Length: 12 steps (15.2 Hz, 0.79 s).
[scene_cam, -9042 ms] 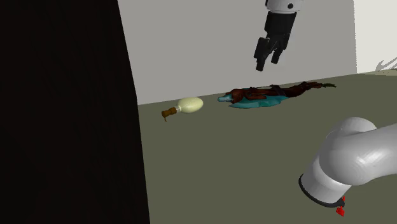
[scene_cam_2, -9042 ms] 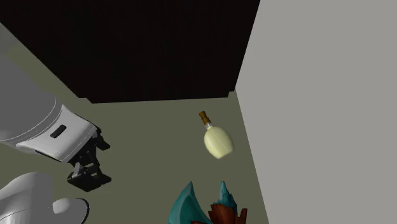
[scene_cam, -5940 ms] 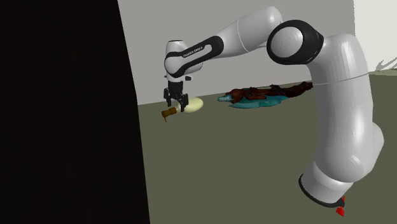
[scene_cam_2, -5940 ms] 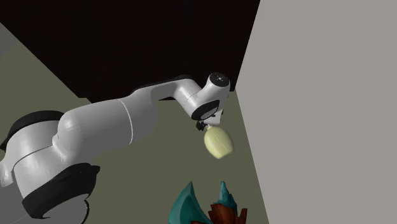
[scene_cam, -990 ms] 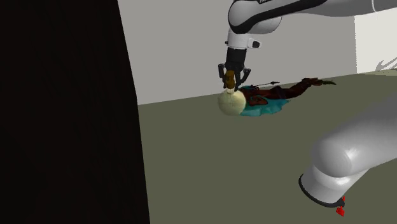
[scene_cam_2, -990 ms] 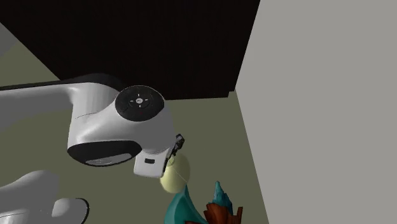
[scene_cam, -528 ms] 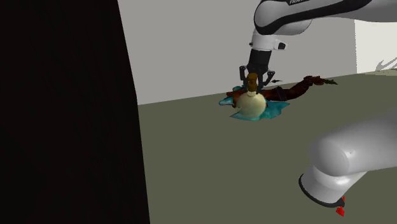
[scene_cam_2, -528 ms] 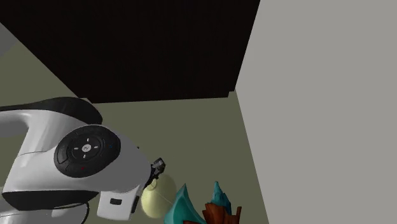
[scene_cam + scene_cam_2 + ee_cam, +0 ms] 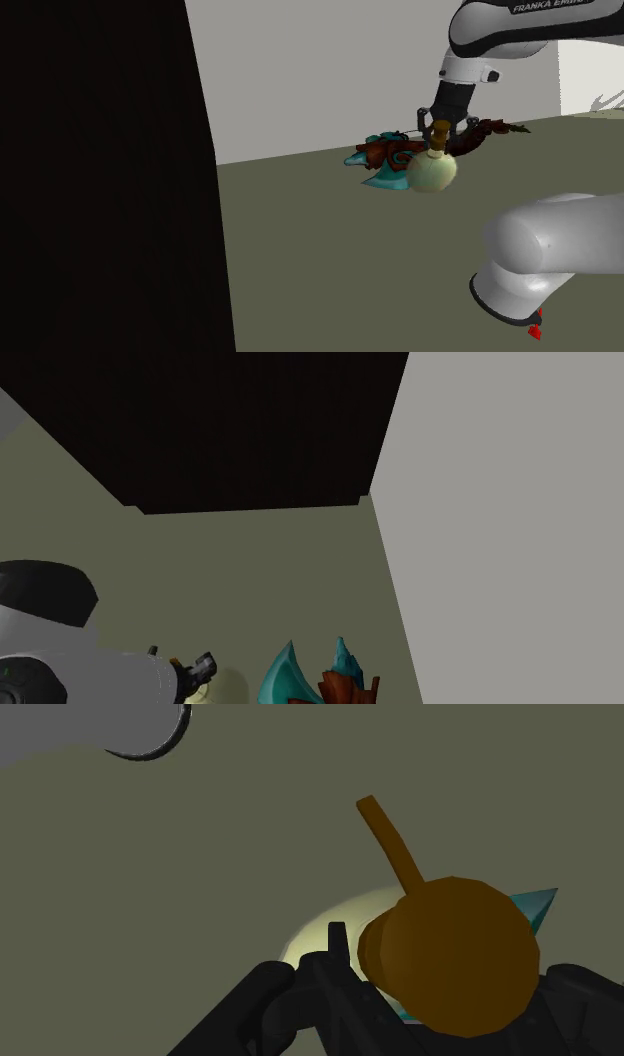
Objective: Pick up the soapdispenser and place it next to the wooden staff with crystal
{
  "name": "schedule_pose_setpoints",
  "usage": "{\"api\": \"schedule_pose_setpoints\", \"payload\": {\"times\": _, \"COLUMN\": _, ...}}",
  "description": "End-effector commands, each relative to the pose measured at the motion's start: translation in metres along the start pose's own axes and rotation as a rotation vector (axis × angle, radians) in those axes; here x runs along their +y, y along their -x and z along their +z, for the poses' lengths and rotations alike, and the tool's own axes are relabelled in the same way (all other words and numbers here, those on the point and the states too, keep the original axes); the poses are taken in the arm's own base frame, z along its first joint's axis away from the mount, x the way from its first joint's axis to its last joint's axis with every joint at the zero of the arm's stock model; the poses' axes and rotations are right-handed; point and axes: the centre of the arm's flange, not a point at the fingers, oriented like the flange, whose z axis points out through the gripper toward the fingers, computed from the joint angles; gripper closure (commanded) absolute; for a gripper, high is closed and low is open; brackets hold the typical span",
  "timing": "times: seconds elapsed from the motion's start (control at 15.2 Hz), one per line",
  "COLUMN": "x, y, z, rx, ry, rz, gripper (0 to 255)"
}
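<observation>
Pinching the soap dispenser (image 9: 432, 173) by its pump in the tool (image 9: 441, 128), hanging near the staff (image 9: 390, 150); calling for slow, upright lowering before letting go.

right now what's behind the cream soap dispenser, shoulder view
The brown wooden staff with teal crystal lies behind the round cream soap dispenser, which hides part of its shaft.

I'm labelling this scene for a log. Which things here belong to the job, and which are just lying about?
Job:
cream soap dispenser, clasped by the gripper
brown staff with teal crystal

Not the job:
olive floor
grey wall
black area
</observation>
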Motion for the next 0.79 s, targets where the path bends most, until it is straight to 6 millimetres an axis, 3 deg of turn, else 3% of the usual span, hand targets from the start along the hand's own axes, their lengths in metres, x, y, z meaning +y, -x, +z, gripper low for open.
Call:
{"api": "schedule_pose_setpoints", "payload": {"times": 0.0, "x": 0.027, "y": -0.007, "z": 0.001, "rx": 0.0, "ry": 0.001, "rz": -0.002, "gripper": 255}}
{"api": "schedule_pose_setpoints", "payload": {"times": 0.59, "x": 0.142, "y": -0.041, "z": -0.001, "rx": 0.0, "ry": 0.001, "rz": -0.002, "gripper": 255}}
{"api": "schedule_pose_setpoints", "payload": {"times": 0.73, "x": 0.142, "y": -0.042, "z": 0.01, "rx": 0.0, "ry": 0.001, "rz": -0.002, "gripper": 255}}
